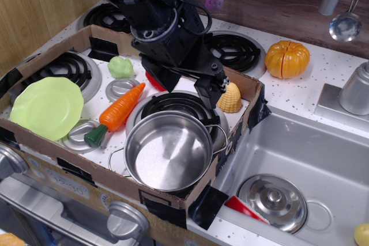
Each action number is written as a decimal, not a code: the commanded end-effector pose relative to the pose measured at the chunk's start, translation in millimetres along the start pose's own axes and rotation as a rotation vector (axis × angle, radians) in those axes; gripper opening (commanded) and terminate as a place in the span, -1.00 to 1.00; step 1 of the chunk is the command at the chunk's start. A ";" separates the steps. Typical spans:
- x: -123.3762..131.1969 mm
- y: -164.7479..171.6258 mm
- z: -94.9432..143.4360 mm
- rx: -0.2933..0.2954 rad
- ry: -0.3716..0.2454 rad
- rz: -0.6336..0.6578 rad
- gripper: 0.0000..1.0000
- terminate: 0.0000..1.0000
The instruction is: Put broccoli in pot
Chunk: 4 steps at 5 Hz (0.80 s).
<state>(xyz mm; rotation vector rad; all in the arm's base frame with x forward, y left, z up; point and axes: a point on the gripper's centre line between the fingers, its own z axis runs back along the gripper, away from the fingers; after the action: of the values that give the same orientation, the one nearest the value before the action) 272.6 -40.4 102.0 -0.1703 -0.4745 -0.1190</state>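
Observation:
The broccoli (120, 66) is a small pale green lumpy toy lying on the stove top near the back left burner. The pot (167, 151) is a large shiny steel pot standing upright and empty on the front right burner. Its thin wire handles show at both sides. My black gripper (187, 84) hangs over the stove behind the pot and to the right of the broccoli, about a hand's width from it. Its jaws stand apart with nothing between them.
A carrot (118, 110) lies between broccoli and pot. A light-green plate (46, 108) sits front left. A yellow corn piece (230, 99) and a red object (153, 82) lie near the gripper. A cardboard wall (57, 168) rings the stove. A lid (272, 200) lies in the sink; an orange pumpkin (287, 59) sits behind.

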 end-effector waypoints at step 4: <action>51.3 68.6 20.0 0.003 -0.030 -0.111 1.00 -1.00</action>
<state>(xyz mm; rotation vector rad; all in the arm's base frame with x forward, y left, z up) 316.0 25.0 118.0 -0.1642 -0.4689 -0.2059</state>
